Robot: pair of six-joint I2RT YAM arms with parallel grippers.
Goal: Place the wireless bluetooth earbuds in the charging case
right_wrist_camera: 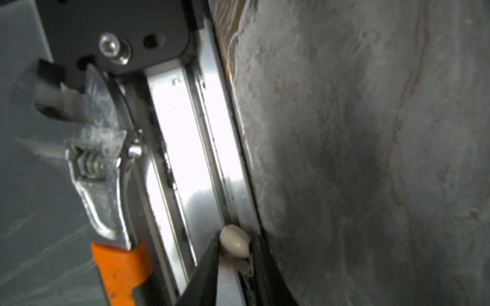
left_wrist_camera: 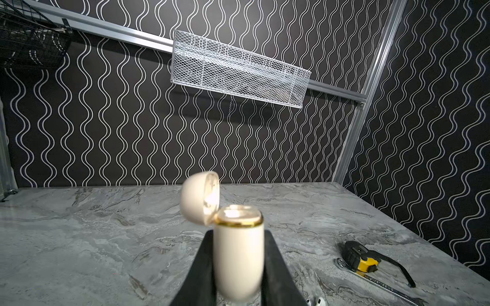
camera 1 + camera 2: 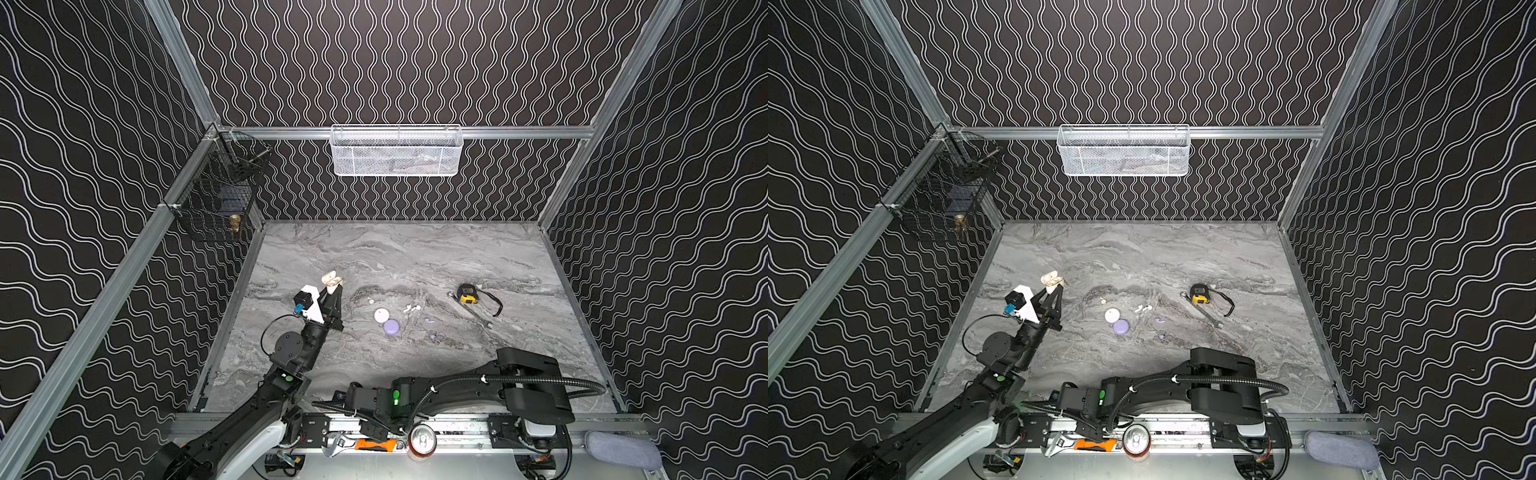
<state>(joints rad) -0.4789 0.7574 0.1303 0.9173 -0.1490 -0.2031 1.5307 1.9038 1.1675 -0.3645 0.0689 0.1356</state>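
Note:
My left gripper (image 2: 238, 234) is shut on the cream charging case (image 2: 238, 259) and holds it upright above the table's left side, lid (image 2: 200, 197) hinged open; both top views show it (image 3: 331, 286) (image 3: 1052, 281). In the right wrist view my right gripper (image 1: 234, 247) is down at the front rail, its fingers pressed on either side of a cream-beige earbud (image 1: 234, 241). A pair of white stemmed earbuds (image 3: 411, 308), two lilac earbuds (image 3: 429, 320) (image 3: 433, 335) and a small pale earbud (image 3: 370, 301) lie mid-table.
A white round case (image 3: 381, 315) and a lilac case (image 3: 391, 327) lie closed mid-table. To the right are a tape measure (image 3: 467, 293) and a spanner (image 3: 473, 311). An adjustable wrench (image 1: 100, 185) and a can (image 3: 422, 440) sit at the front rail. Baskets (image 3: 395, 151) (image 3: 216, 195) hang on the walls.

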